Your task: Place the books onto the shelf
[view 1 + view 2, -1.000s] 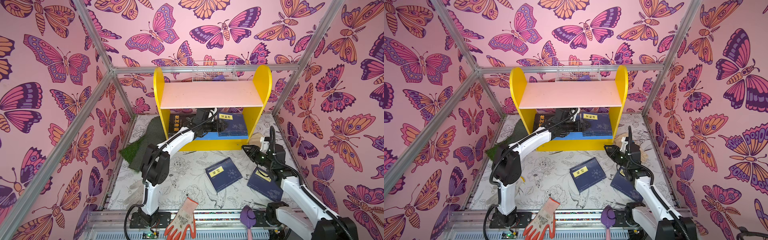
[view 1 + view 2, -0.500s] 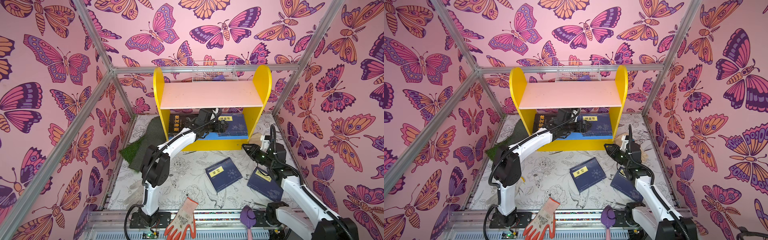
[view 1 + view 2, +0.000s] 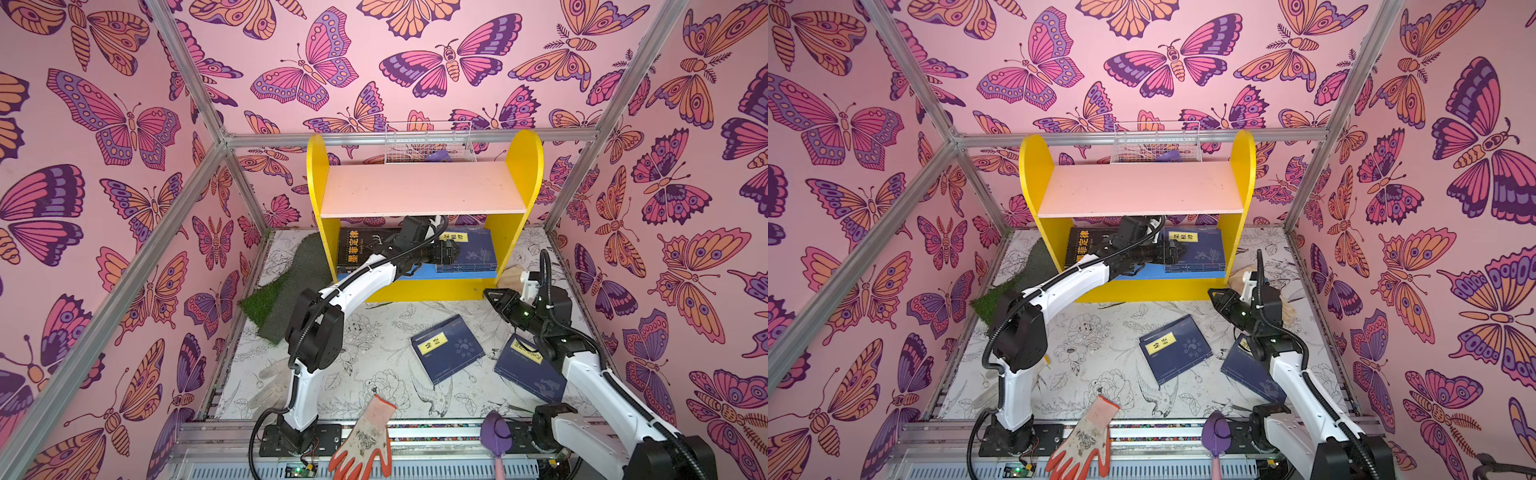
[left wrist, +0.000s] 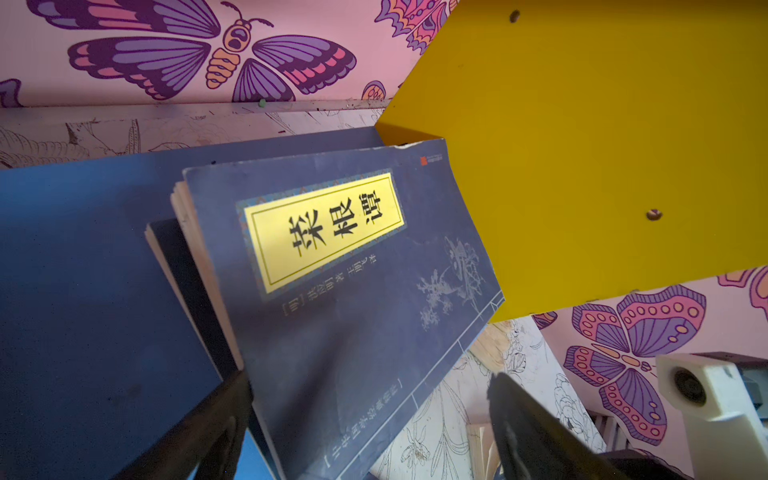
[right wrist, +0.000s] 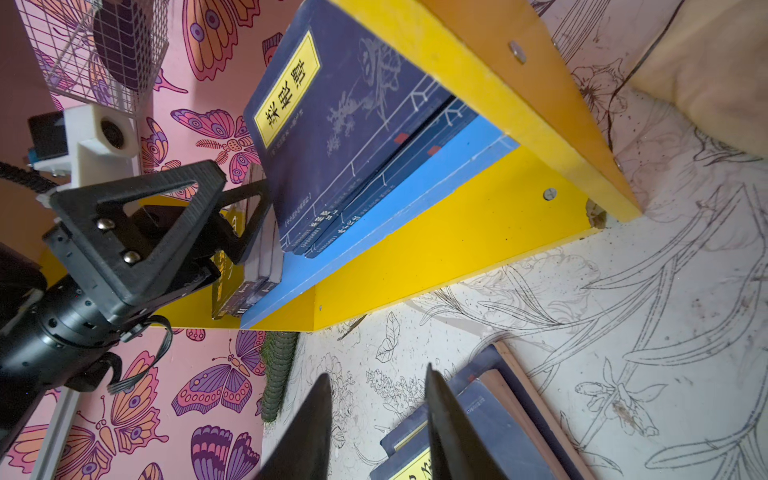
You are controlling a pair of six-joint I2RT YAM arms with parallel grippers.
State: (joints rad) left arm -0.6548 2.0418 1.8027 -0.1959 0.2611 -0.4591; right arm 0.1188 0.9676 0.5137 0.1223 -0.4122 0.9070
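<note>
The left hand (image 3: 451, 251) sits spread wide, gripping nothing, inside the lower tier of the yellow-sided, pink-topped shelf (image 3: 525, 166) at 12 o'clock on the flower-printed counter (image 3: 374, 374), seemingly touching the thin navy-blue books with yellow labels (image 3: 473, 253) stacked flat beside its 3 o'clock panel. Pulling out carelessly could shift them. The right hand (image 3: 492, 297), parted and empty, hangs near 3 o'clock; one loose navy book (image 3: 446, 349) lies mid-counter, another navy book (image 3: 528, 365) at 5 o'clock sits partly under that arm, easy to clip.
</note>
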